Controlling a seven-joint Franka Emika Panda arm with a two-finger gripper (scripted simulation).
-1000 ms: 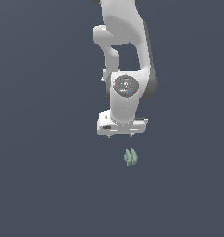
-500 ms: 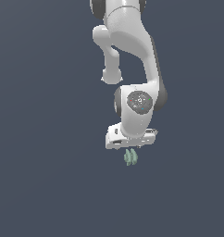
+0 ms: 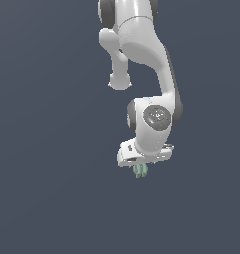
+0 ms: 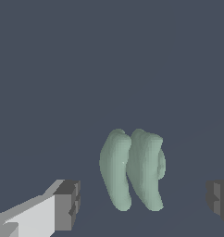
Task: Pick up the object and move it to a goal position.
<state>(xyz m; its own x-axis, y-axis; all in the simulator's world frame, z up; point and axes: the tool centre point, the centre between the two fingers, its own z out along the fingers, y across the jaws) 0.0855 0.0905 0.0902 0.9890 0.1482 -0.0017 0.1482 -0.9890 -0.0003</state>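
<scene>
The object is a small pale mint-green lumpy thing with ribbed lobes. In the exterior view it lies on the dark floor, partly hidden under the white gripper, which stands directly over it. In the wrist view the object lies between the two fingers, which stand wide apart on either side and do not touch it. The gripper is open and holds nothing.
The white arm rises from the gripper toward the top of the exterior view. The floor is plain dark blue-grey. No goal marker shows.
The gripper has moved down and toward the exterior view's right until it sits over the object. The object has not moved.
</scene>
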